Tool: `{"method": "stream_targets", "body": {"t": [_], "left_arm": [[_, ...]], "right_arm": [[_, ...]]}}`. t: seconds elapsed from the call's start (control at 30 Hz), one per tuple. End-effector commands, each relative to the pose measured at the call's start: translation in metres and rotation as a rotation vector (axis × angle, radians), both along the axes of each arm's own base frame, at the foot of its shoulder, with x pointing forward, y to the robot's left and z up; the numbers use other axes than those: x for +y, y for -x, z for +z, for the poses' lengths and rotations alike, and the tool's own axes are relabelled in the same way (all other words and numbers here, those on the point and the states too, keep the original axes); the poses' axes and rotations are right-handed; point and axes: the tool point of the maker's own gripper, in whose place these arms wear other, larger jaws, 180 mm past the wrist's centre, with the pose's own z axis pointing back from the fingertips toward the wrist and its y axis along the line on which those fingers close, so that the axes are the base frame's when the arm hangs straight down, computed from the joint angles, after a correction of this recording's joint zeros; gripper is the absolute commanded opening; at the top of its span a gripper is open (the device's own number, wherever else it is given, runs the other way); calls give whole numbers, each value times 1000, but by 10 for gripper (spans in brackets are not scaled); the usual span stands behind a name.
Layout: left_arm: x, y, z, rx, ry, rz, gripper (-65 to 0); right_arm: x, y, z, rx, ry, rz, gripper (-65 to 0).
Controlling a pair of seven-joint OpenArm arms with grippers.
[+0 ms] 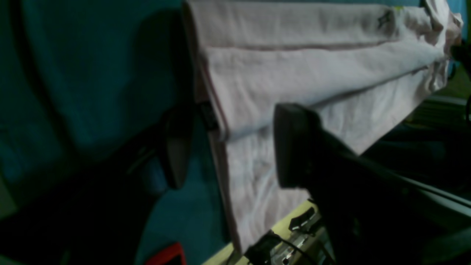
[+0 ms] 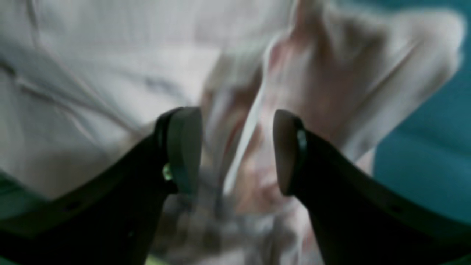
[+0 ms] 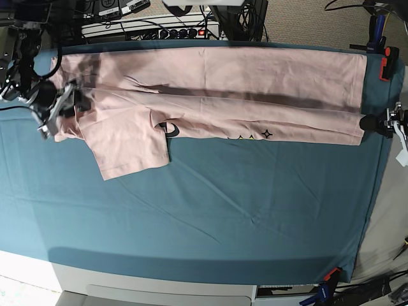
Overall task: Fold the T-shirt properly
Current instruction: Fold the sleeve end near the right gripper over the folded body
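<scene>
Shirt lies folded lengthwise along far edge of cloth, one sleeve sticking out twd us. We've got both grippers, left & right, jaws apart, holding nothing, at shirt's ends; prob for next fold.

The T-shirt is soft pale pink knit cloth, matt, with fine creases and stitched hems that show as thin darker lines in the left wrist view. A small part of its print looks flat and dark, like ink laid on the fabric. The table cloth is teal-blue woven cloth, matt, with shallow wrinkles. The left gripper has 2 dark fingers of what looks like matt plastic, with smooth, slightly shiny pads. The right gripper has the same dark matt fingers and smooth greyish pads. The clamps at the table edge look like glossy red and dark plastic.
</scene>
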Motion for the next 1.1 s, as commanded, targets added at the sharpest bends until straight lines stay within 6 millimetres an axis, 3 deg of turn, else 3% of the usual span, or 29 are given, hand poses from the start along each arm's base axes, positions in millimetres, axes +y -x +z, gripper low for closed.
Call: {"method": "stream_targets", "body": {"t": [0.0, 0.1, 0.23, 0.47, 0.67, 0.73, 0.87, 1.07], "left_arm": [[10, -13, 22, -63, -19, 0, -290], [4, -18, 28, -91, -30, -29, -291], [-5, -24, 39, -136, -45, -75, -291], [-14, -30, 51, -183, -62, -124, -291], [-14, -30, 51, -182, -61, -124, -291], [-14, -30, 51, -182, -61, -124, -291], [-14, -30, 51, -182, -61, -124, -291], [-14, -30, 51, -182, -61, -124, -291]], "right_arm": [[-5, -21, 25, -108, -12, -21, -339], [-8, -49, 48, -231, -41, -94, -339], [-13, -81, 50, -272, -44, -199, -339], [-11, -120, 2, -126, -300, -369, -339], [8, -124, -29, 38, -435, -376, -340], [19, -125, -25, 31, -490, -339, -354], [44, -118, -9, 44, -611, -224, -650], [54, -138, 55, -166, -784, -157, -650]]}}
